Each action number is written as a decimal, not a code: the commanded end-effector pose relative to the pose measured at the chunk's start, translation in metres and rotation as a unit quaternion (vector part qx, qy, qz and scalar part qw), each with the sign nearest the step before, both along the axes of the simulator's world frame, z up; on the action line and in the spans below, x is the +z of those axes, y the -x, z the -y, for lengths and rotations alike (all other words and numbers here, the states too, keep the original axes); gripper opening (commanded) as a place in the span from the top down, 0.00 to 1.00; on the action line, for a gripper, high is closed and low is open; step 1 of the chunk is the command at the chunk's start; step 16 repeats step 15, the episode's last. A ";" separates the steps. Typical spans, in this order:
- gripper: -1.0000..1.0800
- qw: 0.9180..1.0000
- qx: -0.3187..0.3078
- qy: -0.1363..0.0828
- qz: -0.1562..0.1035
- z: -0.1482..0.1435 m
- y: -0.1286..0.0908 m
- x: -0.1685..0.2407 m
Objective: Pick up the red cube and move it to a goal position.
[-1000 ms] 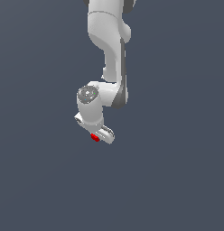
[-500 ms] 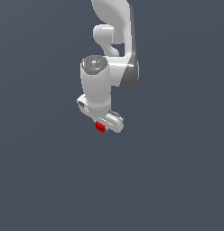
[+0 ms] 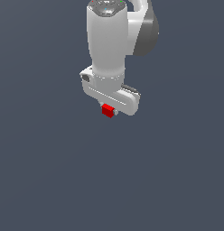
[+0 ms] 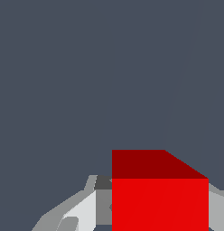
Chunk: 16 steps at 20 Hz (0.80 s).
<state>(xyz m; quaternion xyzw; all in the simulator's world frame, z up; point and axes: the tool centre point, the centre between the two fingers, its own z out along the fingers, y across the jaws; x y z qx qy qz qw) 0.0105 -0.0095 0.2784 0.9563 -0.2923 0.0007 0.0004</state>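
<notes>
Cube (image 4: 160, 198) fills the near part of the wrist view, bright red on its front face and darker red on the face above it. A pale finger (image 4: 82, 210) of the gripper touches one side of it, and a grey edge of the other finger shows at the opposite side, so the gripper is closed on the cube and holds it.

In the exterior view the gripper (image 3: 109, 109) points down under the white arm (image 3: 107, 40), which hangs almost vertical from the top of the picture. The cube sits just below the white bar of the hand, in the air above the plain grey ground.

Compared with half a second ago, the arm looks larger and straighter, and the cube is higher in the picture.

Only the wrist view shows the fingers against the cube; only the exterior view shows the arm's pose.
</notes>
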 end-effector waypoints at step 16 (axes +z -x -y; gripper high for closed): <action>1.00 1.000 0.000 -0.001 -0.001 -0.025 -0.005 0.074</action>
